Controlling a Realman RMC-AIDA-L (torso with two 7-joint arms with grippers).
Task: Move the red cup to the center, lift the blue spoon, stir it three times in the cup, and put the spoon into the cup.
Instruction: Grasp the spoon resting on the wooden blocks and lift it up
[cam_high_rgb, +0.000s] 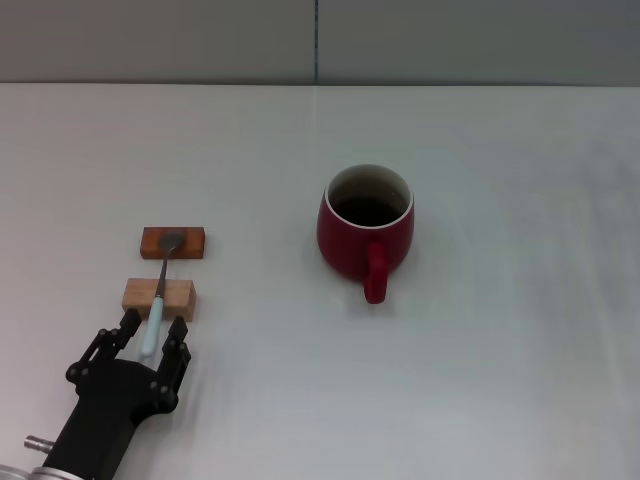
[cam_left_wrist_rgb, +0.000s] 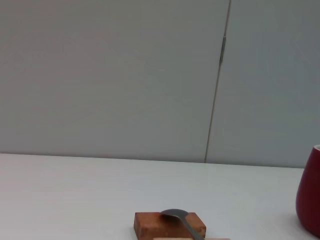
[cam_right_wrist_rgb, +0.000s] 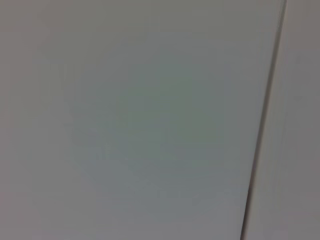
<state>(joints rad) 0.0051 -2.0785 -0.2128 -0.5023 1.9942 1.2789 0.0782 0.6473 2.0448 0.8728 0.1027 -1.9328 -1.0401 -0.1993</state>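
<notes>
Looking down from the head view, I see my left gripper (cam_high_rgb: 152, 331) low at the near left of the white table (cam_high_rgb: 500, 380), its fingers spread apart on either side of the blue spoon's (cam_high_rgb: 157, 300) pale handle end, not clamped. The spoon lies across a light wooden block (cam_high_rgb: 159, 298), its grey bowl resting on a darker wooden block (cam_high_rgb: 173, 242) beyond. The red cup (cam_high_rgb: 366, 229) stands upright near the table's middle, well apart, handle toward me. My right gripper is out of sight.

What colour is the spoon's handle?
Pale light blue, on the slim grey-necked metal spoon; clearest in the head view.
</notes>
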